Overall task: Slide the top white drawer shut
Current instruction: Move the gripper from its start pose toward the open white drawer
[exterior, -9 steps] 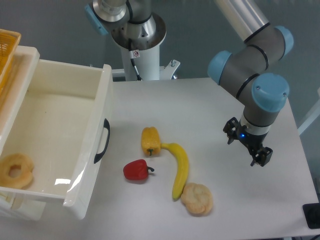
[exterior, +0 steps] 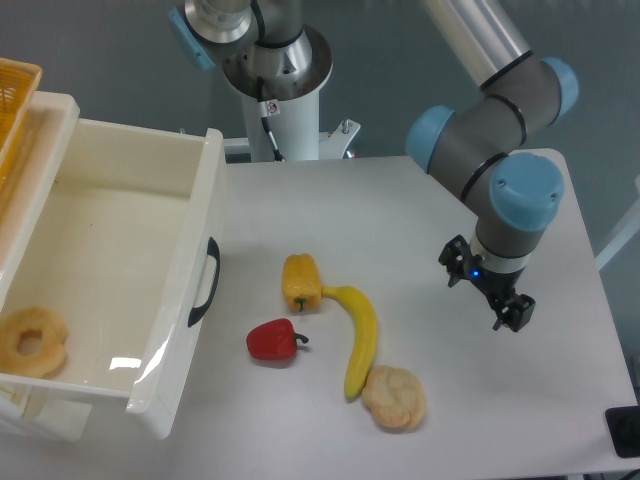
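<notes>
Since half a second ago the gripper (exterior: 483, 297) is shifting a little toward the top white drawer (exterior: 120, 270), though it is still hanging well apart from it, over the bare far side of the tabletop (exterior: 400, 210). Its jaws are pointing down at the tabletop and are standing apart, holding nothing. The top white drawer is sitting pulled out at the left edge of the tabletop, its front panel with the curved black handle (exterior: 205, 281) facing the gripper. Inside the drawer a ring-shaped pastry (exterior: 32, 340) is lying near its near corner. Just beyond the handle a yellow pepper (exterior: 301, 282), a red pepper (exterior: 273, 340), a banana (exterior: 358, 338) and a bread roll (exterior: 394, 397) are lying between the drawer and the gripper
</notes>
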Tool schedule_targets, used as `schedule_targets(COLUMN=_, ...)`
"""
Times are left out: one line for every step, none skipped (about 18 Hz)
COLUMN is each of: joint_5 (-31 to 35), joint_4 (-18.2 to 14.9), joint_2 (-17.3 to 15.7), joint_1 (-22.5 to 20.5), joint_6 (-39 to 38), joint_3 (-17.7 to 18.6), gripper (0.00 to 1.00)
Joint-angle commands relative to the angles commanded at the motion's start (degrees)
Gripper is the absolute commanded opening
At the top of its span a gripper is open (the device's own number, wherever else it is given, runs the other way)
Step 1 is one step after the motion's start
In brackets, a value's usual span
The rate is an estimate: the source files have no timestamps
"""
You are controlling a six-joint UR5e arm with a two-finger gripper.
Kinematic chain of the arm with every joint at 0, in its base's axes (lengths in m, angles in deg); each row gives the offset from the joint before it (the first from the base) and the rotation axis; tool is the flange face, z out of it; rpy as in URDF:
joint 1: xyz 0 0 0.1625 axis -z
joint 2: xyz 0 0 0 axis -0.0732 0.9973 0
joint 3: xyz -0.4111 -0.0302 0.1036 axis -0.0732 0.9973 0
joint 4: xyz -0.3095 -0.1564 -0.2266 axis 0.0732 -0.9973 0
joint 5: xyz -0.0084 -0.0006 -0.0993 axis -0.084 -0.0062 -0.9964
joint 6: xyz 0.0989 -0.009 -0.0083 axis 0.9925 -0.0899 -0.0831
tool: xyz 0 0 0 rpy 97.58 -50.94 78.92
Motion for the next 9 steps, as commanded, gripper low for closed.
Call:
schedule_targets(joint_5=-0.09, joint_4=0.19, joint_2=-0.61, joint_1=0.00, joint_6=-0.87, joint_3=0.71, gripper=1.00)
schedule_targets(joint_5=-0.26, joint_4=0.02, joint_2=-1.05, joint_1=0.17, joint_6=-2.45, joint_3=0.80, gripper=1.00)
schedule_targets(joint_5=-0.26, joint_4=0.01, joint_2=-1.23, joint_1=0.35, joint_6=-4.12, joint_3=0.80, gripper=1.00)
schedule_targets(joint_5=-0.26, joint_4=-0.25, joint_2=-1.32, joint_1=1.22, joint_6=-5.96, joint_3=0.80, gripper=1.00)
schedule_targets(joint_5=0.17, joint_4=-0.25, joint_2=-1.32, joint_1=2.62, joint_6=-7.81, joint_3=0.89, gripper=1.00)
schedule_targets(joint_5=0.35, joint_4=-0.25, joint_2=-1.32, joint_1=3.51, joint_6=-9.57, joint_3=0.98, gripper=1.00)
schedule_targets(joint_5=0.00, joint_4=-0.34, joint_2=-1.76, joint_1=3.95, joint_6=-11.32, joint_3=1.07, gripper=1.00)
schedule_targets(joint_5=-0.44, joint_4=-0.86, joint_2=-2.63, joint_1=4.74, joint_6=-13.95, joint_3=1.33, gripper=1.00)
schedule_targets(joint_5=-1.40, joint_4=-1.04, joint_2=-3.07, joint_1=5.62, joint_6=-16.76, joint_3=1.42, gripper=1.00)
